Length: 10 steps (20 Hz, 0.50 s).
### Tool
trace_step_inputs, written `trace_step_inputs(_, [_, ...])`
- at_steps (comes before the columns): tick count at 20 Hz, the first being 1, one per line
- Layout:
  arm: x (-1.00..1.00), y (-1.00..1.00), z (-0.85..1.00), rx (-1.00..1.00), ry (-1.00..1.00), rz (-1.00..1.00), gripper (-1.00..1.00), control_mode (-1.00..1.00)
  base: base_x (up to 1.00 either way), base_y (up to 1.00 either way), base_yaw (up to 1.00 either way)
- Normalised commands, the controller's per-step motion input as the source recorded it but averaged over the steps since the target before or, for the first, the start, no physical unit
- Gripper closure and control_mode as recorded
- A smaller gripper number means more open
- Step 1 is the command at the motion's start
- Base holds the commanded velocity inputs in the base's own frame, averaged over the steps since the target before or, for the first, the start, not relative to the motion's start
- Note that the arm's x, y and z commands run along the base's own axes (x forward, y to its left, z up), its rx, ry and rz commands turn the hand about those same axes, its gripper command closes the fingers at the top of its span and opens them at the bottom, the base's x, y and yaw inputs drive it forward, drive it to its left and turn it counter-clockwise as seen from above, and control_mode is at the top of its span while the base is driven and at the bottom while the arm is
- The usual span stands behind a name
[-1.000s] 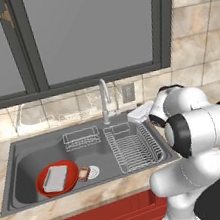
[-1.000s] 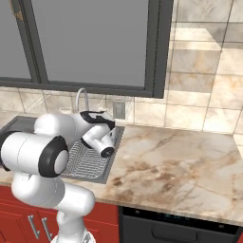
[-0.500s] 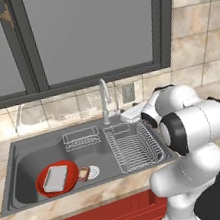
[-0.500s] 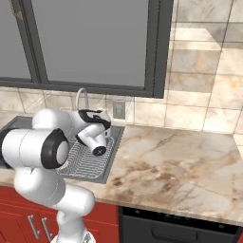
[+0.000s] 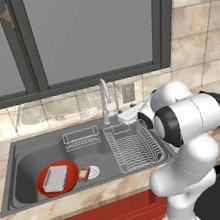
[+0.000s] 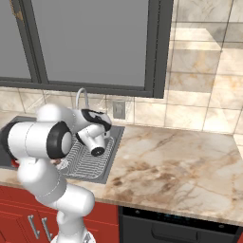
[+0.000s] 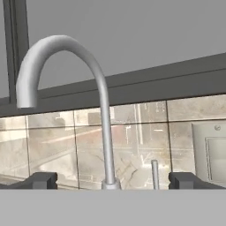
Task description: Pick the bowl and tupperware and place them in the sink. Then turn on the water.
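Sink [image 5: 20,167] basin at 9 o'clock of the left base view. Bowl [image 5: 43,186] sits on the basin floor, red, upright. Tupperware [image 5: 56,177] lies flat inside the bowl, touching it. Small white-and-brown object [image 5: 88,173] just beside the bowl at its 3 o'clock, on the basin floor. Small wire basket [image 5: 80,137] at the back of the basin, at 1 o'clock from the bowl. Wire rack [image 5: 133,147] on the drainboard side, at 3 o'clock of the basin. Faucet [image 5: 103,99] stands at the back rim at 12 o'clock of the rack, spout curved toward the basin; no stream visible from it. Wall outlet [image 5: 128,93] on the tiled backsplash just beside the faucet, at its 3 o'clock.

Pincer [image 7: 113,180] spread wide, nothing between the fingertips [image 7: 43,180]. In the hand view it looks straight at the faucet base, with the thin upright lever [image 7: 155,174] at 3 o'clock of the base, both between the two tips. Contact with the lever or faucet: cannot tell. In the left base view the hand sits above the rack's back edge, near the faucet. Marble table [image 6: 180,161] runs off at 3 o'clock of the sink in the right base view.
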Motion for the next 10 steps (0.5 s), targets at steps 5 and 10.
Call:
trace_step_inputs(5, [0.18, 0.0, -0.05, 0.0, -0.06, 0.0, -1.0, -1.0, 0.0, 0.0, 0.0])
trace_step_inputs(10, [0.22, -0.01, -0.03, 0.0, -0.03, -0.02, -1.0, -1.0, 0.0, 0.0, 0.0])
